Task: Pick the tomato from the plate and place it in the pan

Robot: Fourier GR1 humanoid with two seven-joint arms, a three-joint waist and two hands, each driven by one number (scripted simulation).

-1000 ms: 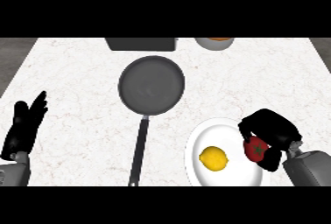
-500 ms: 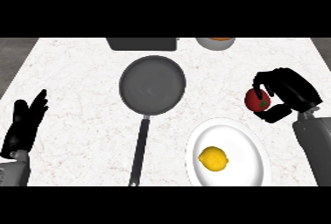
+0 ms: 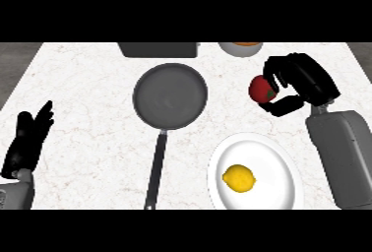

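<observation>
Fingers point(image 3: 285, 105) of my right hand point(image 3: 301, 81) curl round the tomato point(image 3: 261, 89), holding it above the bench point(image 3: 87, 123) toward its right edge, beside the pan point(image 3: 170, 96) and beyond the plate point(image 3: 272, 147). Nearest me, that plate carries a lemon point(image 3: 239, 177). My left hand point(image 3: 29, 140) rests open at the bench's left edge, fingers straight. At the far edge sit a dark box point(image 3: 160, 49) and a bowl point(image 3: 241, 48).
</observation>
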